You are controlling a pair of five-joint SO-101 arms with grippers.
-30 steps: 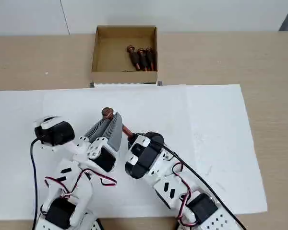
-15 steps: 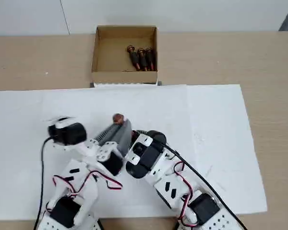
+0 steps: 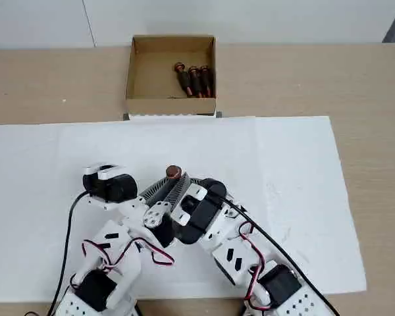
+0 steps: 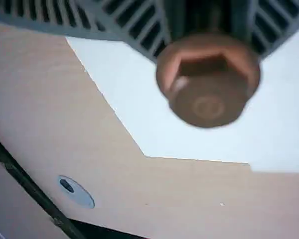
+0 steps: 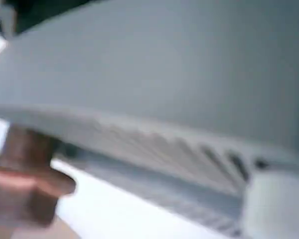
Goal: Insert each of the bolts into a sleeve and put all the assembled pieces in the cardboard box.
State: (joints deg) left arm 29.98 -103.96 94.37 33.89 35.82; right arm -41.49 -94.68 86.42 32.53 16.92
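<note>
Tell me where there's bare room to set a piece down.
Free: the left half of the cardboard box, beside the assembled pieces; the white paper right of the arms and toward the box. Crowded: where both arms meet around the bolt.

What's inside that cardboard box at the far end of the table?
Three brown assembled pieces lie side by side by the right wall of the cardboard box. The rest of its floor looks bare; its near wall hides a thin strip.

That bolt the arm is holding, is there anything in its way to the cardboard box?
Nothing visible. Only bare white paper lies between the bolt and the cardboard box; its near wall must be cleared. Three assembled pieces lie against its right side.
</note>
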